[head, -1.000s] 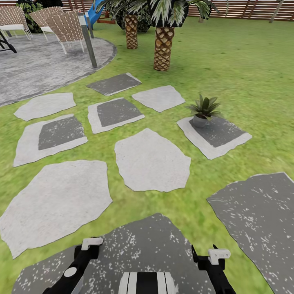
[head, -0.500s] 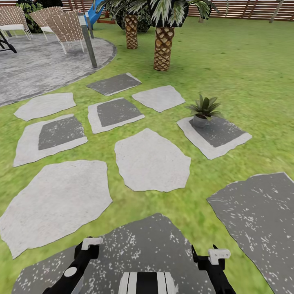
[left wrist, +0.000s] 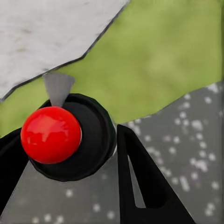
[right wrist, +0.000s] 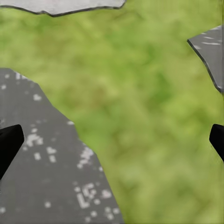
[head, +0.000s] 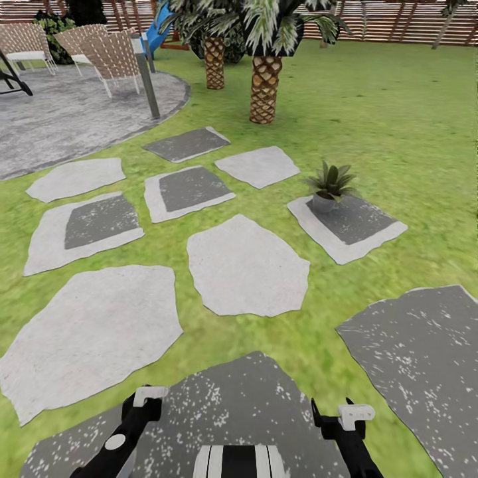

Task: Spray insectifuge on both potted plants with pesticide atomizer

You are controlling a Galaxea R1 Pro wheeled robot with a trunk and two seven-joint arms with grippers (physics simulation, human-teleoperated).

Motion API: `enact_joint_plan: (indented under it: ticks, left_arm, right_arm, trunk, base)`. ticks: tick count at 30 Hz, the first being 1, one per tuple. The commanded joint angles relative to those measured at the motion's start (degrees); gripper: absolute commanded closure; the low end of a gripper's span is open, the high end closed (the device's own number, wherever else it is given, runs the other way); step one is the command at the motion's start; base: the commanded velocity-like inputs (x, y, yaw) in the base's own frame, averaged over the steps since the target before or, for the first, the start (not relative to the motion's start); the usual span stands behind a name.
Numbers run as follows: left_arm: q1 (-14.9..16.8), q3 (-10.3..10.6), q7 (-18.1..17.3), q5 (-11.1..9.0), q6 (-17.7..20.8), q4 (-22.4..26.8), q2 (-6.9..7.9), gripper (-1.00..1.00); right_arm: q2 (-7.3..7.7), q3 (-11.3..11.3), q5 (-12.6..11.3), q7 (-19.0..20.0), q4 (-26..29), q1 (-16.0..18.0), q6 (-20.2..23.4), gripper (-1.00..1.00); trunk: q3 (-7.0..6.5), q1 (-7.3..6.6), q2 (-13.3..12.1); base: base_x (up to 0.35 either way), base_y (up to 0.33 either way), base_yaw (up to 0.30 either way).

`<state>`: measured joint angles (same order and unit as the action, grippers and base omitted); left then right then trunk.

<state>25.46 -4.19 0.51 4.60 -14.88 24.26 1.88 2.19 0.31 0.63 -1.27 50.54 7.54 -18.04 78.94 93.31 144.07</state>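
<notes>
Both end effectors stay spread apart; camera tilted, potted plant unmoved.

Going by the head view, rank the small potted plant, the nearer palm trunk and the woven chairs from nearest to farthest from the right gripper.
1. Potted plant, ahead on a stepping stone.
2. Nearer palm trunk, farther back on the lawn.
3. Woven chairs, far left on the patio.
Measured from the right gripper.

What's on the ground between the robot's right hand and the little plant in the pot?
In the head view, grass and a pale stepping stone lie between the right gripper and the small potted plant. Nothing else sits on that stretch.
</notes>
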Motion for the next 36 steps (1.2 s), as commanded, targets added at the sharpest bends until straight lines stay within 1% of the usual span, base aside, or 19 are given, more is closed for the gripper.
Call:
enact_joint_plan:
  ticks: [1, 10, 13, 17, 18, 20, 23, 26, 28, 30, 33, 36]
  left_arm:
    - [0.02, -0.23, 0.1, 0.5, -0.19, -0.06, -0.03, 1.0]
    - [0.25, -0.16, -0.43, 0.42, 0.41, -0.09, 0.04, 1.0]
    - [0.23, 0.52, -2.41, 0.43, 0.81, -0.15, 0.12, 1.0]
    - [-0.05, 0.81, -3.87, 0.49, 1.3, -0.23, 0.2, 1.0]
    - [-0.66, 0.79, -4.05, 0.49, 1.38, -0.29, 0.31, 1.0]
    - [-2.17, 0.77, -4.1, 0.5, 1.49, -0.29, 0.45, 1.0]
    - [-2.82, 0.76, -4.16, 0.5, 2.94, -0.27, 1.41, 1.0]
    - [-3.3, 0.76, -4.19, 0.5, 5.41, -0.29, 2.07, 1.0]
    - [-4.71, 0.76, -4.2, 0.5, 6.12, -0.27, 2.89, 1.0]
    - [-5.25, 0.66, -4.2, 0.42, 6.33, -0.27, 3.3, 1.0]
    - [-5.64, 0.39, -4.24, 0.2, 6.58, -0.27, 3.51, 1.0]
    - [-5.68, 0.63, -3.94, 0.35, 6.81, -0.22, 3.18, 1.0]
  right_arm:
    - [0.01, 0.04, 0.07, -0.12, -0.04, 0.02, -0.16, -1.0]
    - [0.13, 0.02, 0.0, -0.05, 0.0, 0.02, -0.17, -1.0]
    - [0.43, -0.22, -0.01, -0.15, 0.06, -0.07, -0.37, -1.0]
    - [0.59, -1.9, 0.05, -0.17, -0.49, -0.21, -0.43, -1.0]
    - [0.61, -2.76, 0.01, -0.15, -3.04, -0.28, -0.42, -1.0]
    - [0.62, -3.29, 0.01, -0.07, -7.42, -0.31, -0.52, -1.0]
    - [0.58, -3.36, 0.01, -0.05, -10.3, -0.32, -1.08, -1.0]
    - [0.55, -3.31, 0.05, -0.05, -11.25, -0.33, -1.44, -1.0]
    - [0.54, -3.3, 0.04, -0.05, -11.51, -0.31, -1.74, -1.0]
    - [0.54, -3.3, 0.02, -0.05, -11.56, -0.33, -1.84, -1.0]
    - [0.54, -3.3, 0.05, -0.04, -11.65, -0.33, -1.89, -1.0]
    - [0.54, -3.3, 0.06, -0.04, -11.92, -0.31, -1.87, -1.0]
  trunk:
    - [-0.2, -0.03, 0.0]
    - [-2.26, -0.27, -0.13]
    - [-3.06, -0.34, -0.17]
    - [-4.15, -0.45, -0.22]
    - [-4.43, -0.47, -0.23]
    - [-4.99, -0.52, -0.26]
    - [-5.85, -0.6, -0.3]
    - [-6.7, -0.68, -0.34]
    - [-7.23, -0.73, -0.37]
    - [-7.7, -0.78, -0.39]
    - [-8.38, -0.86, -0.43]
    - [-9.05, -0.94, -0.47]
  base:
    - [0.0, 0.0, 0.0]
    - [0.0, 0.0, -0.031]
    - [0.0, 0.0, -0.214]
    - [0.0, 0.0, -0.25]
    - [0.0, 0.0, -0.259]
    - [0.0, 0.0, -0.251]
    - [0.0, 0.0, -0.244]
    - [0.0, 0.0, -0.241]
    - [0.0, 0.0, -0.154]
    - [0.0, 0.0, -0.049]
    - [0.0, 0.0, -0.018]
    - [0.0, 0.0, -0.004]
